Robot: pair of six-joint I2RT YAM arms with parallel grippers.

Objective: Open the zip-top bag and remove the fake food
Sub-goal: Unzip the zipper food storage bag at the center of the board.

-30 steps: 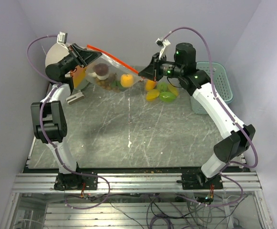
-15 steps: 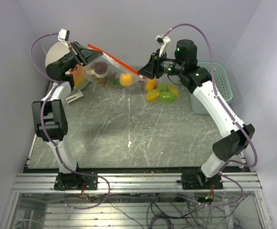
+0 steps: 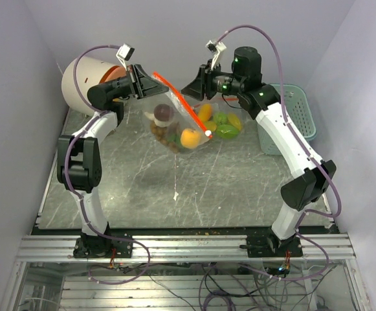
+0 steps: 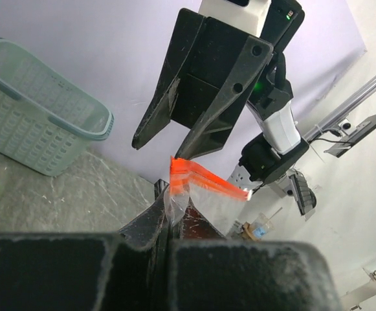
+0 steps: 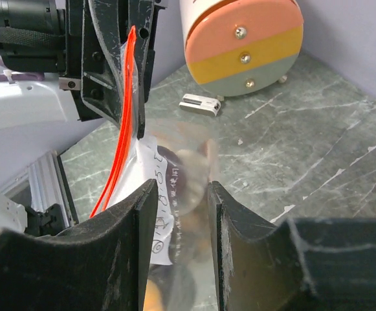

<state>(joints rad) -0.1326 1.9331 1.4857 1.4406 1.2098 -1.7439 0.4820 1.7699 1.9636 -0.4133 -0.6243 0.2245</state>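
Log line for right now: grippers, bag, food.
left gripper: shut on bag corner | right gripper: open, bag not held | bag: hanging, food inside

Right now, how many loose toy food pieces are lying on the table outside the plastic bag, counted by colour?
orange piece: 1
green pieces: 2
yellow pieces: 2, one partly hidden behind the zip-top bag
Total: 5
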